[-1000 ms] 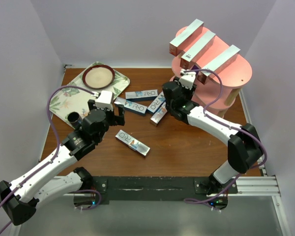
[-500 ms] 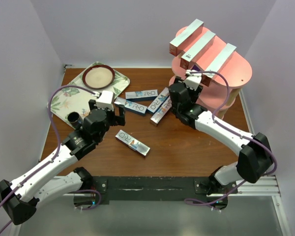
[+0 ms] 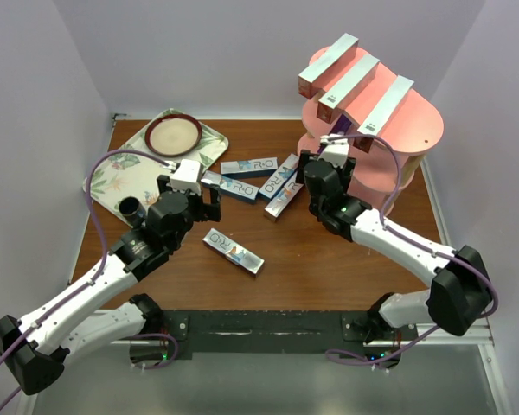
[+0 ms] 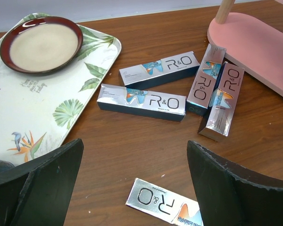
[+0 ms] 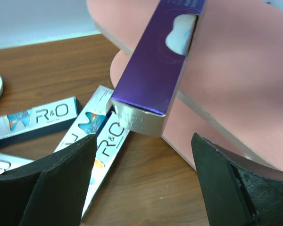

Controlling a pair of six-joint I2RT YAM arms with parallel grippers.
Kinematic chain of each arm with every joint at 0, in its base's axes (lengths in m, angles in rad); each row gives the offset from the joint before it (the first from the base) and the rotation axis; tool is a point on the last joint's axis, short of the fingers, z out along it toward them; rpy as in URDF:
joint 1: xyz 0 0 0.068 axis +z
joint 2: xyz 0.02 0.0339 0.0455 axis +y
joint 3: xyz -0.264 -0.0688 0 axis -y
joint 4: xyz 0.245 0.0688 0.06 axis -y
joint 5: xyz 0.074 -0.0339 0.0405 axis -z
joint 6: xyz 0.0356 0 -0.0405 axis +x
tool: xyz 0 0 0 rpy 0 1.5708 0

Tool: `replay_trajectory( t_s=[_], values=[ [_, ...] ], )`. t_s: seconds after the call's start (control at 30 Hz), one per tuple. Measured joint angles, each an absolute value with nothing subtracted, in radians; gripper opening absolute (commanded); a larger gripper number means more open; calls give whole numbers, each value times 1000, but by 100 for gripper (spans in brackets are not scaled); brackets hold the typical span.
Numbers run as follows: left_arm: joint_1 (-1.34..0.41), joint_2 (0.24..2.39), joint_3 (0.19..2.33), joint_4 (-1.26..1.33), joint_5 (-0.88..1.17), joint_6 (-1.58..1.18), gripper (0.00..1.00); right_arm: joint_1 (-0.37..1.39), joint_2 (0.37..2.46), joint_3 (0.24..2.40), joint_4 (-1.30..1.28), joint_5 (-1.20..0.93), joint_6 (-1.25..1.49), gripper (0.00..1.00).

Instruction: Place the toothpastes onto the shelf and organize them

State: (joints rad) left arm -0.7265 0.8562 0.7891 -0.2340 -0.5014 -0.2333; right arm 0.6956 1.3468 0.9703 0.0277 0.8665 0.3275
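Observation:
The pink shelf (image 3: 406, 130) stands at the back right, with three silver-and-red toothpastes (image 3: 350, 86) across its top board. A purple toothpaste (image 5: 160, 61) lies on a lower board (image 5: 245, 70), its end jutting over the edge. Several silver R&O toothpastes lie on the table: a cluster (image 3: 249, 165) (image 4: 141, 102) beside the shelf's base (image 4: 259, 47) and a single one (image 3: 233, 251) (image 4: 162, 207) nearer me. My right gripper (image 3: 325, 166) (image 5: 144, 183) is open and empty just in front of the purple box. My left gripper (image 3: 190, 199) (image 4: 134, 188) is open and empty above the single box.
A leaf-patterned tray (image 3: 134, 169) at the back left holds a red-rimmed plate (image 3: 174, 133) (image 4: 41, 43). A small dark cup (image 3: 130, 207) stands at the tray's near edge. Walls close in the table at the back and sides.
My right gripper has drawn back toward me, away from the purple box on the shelf. The left arm has not moved.

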Motion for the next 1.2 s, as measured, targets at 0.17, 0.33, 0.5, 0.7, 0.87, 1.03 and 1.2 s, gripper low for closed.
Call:
replay_trajectory(
  t_s=[0.17,0.33,0.5,0.7,0.87,1.03,1.2],
  values=[
    [-727,856,789,-234,-501,-233,96,696,1317,922,70,797,216,91],
    [-727,857,789,-234,-501,-233,96,696,1291,879,121,740,94,94],
    [-727,867,789,-234,-500,-233,96,696,1318,876,164,713,-7,95],
    [-727,869,789,-234,-499,-233,96,695,1428,936,177,692,-73,95],
    [-727,869,789,-234,-499,-233,96,696,1486,999,181,675,-107,95],
    [-727,870,789,-234,-499,-233,96,695,1505,1046,192,670,-142,95],
    [-727,870,789,-234,-499,-233,96,694,1523,1063,212,671,-172,95]
  ],
)
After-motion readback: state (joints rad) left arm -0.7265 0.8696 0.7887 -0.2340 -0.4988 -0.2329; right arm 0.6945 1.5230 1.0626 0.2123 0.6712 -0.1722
